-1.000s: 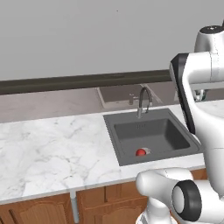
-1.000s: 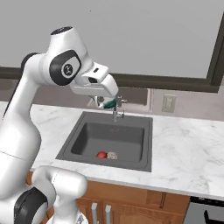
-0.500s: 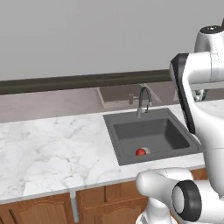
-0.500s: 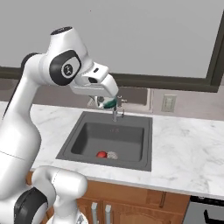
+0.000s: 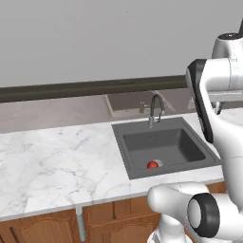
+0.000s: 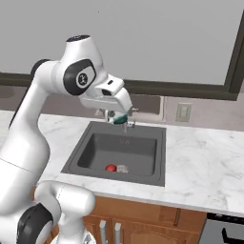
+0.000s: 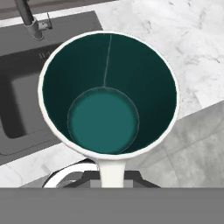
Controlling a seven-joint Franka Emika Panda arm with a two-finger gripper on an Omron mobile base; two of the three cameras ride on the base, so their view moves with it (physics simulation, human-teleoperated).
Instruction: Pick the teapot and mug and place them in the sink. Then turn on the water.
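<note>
One teapot [image 6: 111, 167] low in the one sink [image 6: 86, 152] at frame centre, one teal-lined mug [image 7: 109, 94] pinched in the hand [image 6: 122, 117], one tap [image 5: 154, 109], white marble worktop [image 5: 57, 161]

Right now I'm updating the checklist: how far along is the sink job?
Done: the teapot already lies in the sink, red patch showing. In hand: the gripper is shut on the mug, teal inside facing the hand camera, held up near the tap. Left: set the mug in the basin, then turn on the water; no stream runs from the tap.
</note>
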